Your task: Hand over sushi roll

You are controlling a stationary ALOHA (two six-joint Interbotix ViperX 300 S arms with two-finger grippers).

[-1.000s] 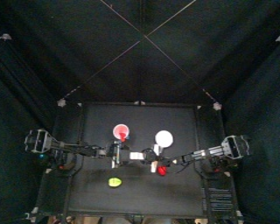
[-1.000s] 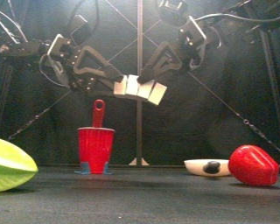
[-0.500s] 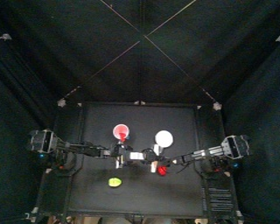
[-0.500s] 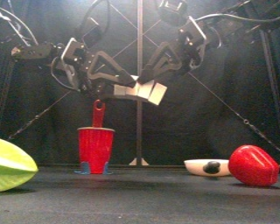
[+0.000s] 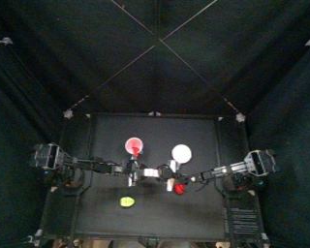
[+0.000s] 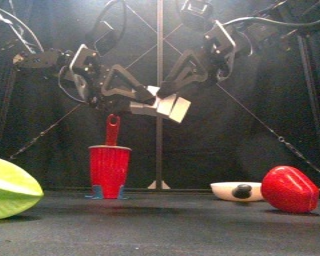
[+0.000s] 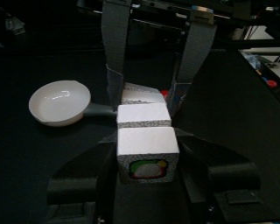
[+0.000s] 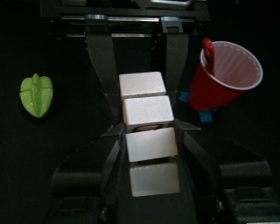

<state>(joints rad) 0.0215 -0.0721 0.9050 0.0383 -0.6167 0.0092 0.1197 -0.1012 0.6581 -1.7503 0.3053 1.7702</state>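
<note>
Both grippers, left [image 7: 149, 131] and right [image 8: 146, 131], clasped the sushi roll [image 8: 149, 140], leaving its middle in view; beside them, the red cup [image 8: 224, 74] held a spoon [image 6: 112, 128].

sushi roll [image 6: 160, 102] hangs above table between my left gripper [image 6: 139, 100] and right gripper [image 6: 180, 92] | cup [image 6: 109, 170] below, left | frying pan right, pepper [image 6: 290, 189] beside it

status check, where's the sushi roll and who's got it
Sushi roll mid-air between both arms. Right gripper clamped on it, left gripper around its other end, closing. Red cup below, clear.
</note>
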